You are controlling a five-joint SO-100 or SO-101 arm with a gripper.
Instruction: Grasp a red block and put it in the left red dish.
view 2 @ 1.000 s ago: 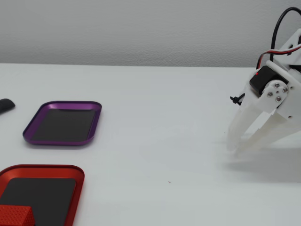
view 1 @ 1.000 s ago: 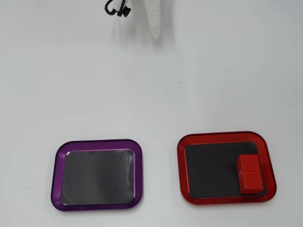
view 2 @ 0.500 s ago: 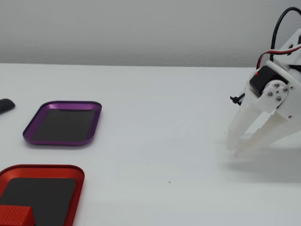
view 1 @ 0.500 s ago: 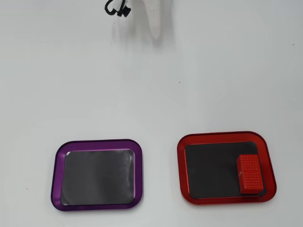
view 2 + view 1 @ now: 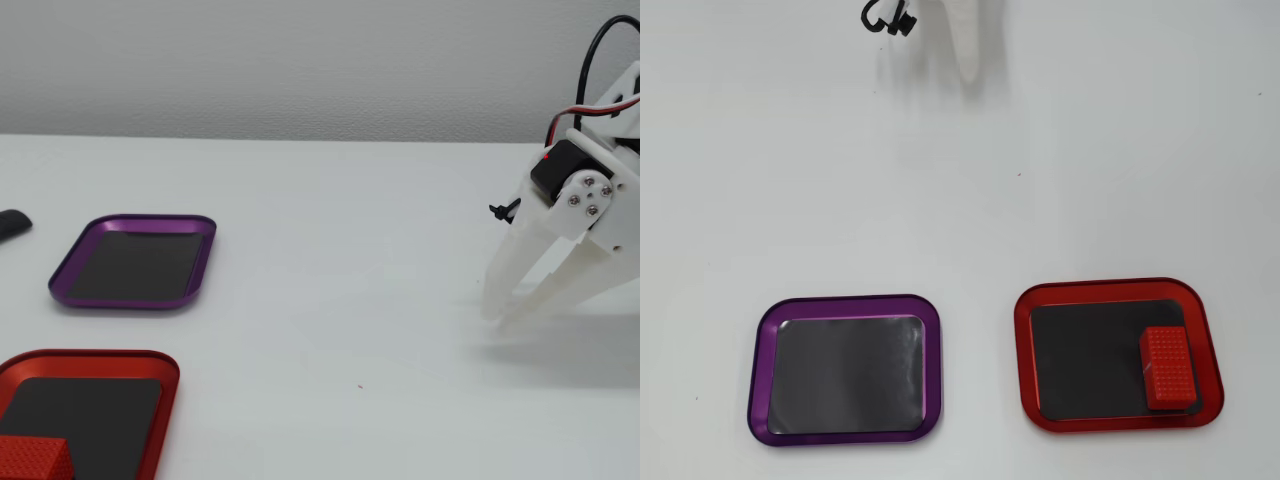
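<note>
Overhead view: the small ridged red block (image 5: 1167,367) lies inside the shiny red-rimmed dish (image 5: 1025,350), against its right wall, so the placing looks done. Fixed view: the white 2-finger gripper (image 5: 492,318) stands well apart, jaws narrow, holding nothing.

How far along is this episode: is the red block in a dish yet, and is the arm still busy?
Done: the red block lies inside the red dish, against its right side in the overhead view. In hand: nothing; the gripper is empty, fingertips near the table, far from both trays. The purple tray is empty. Nothing visibly remains.
</note>
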